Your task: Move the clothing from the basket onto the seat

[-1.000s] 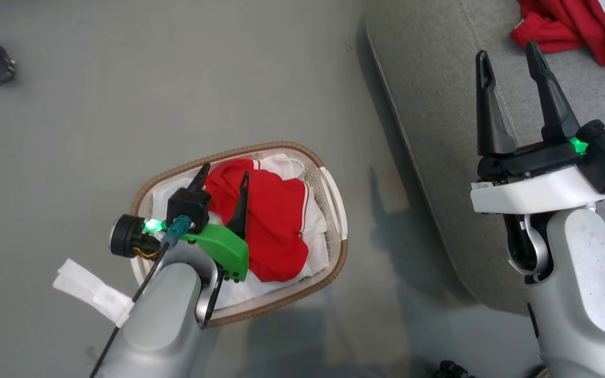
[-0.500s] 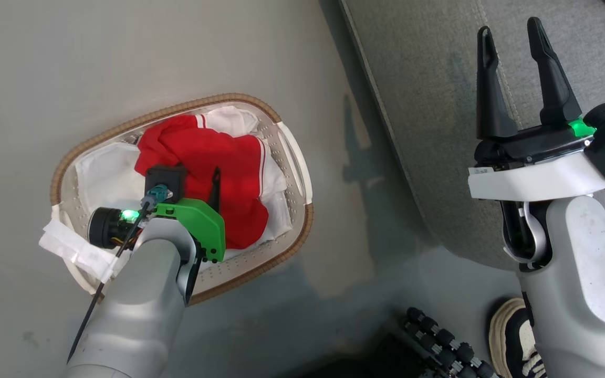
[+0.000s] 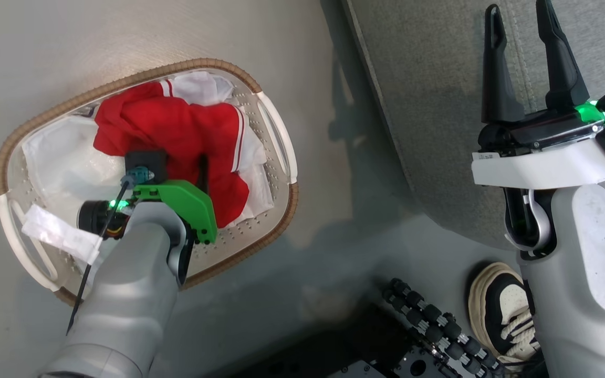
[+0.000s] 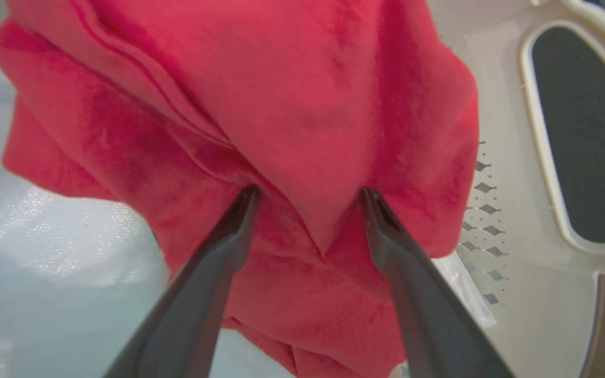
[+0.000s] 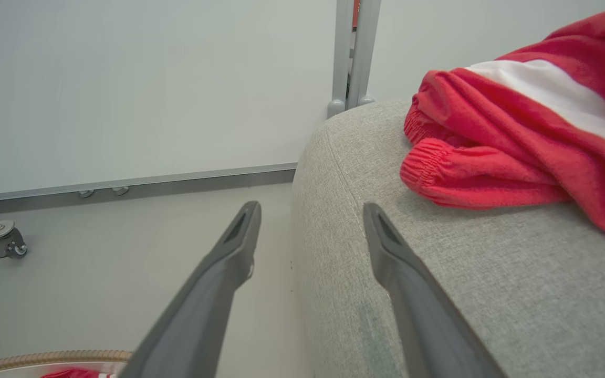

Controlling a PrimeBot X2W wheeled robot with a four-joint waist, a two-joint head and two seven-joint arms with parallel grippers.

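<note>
Your left gripper [image 4: 309, 202] is down in the basket [image 3: 124, 80]. Its 2 fingers [image 4: 218, 262] are spread apart, and the tips seem to press into the red clothing [image 3: 176, 121] bunched on the white lining [image 3: 61, 157]. Your right gripper [image 3: 518, 21] hovers over the seat [image 3: 439, 79], fingers parted.
</note>
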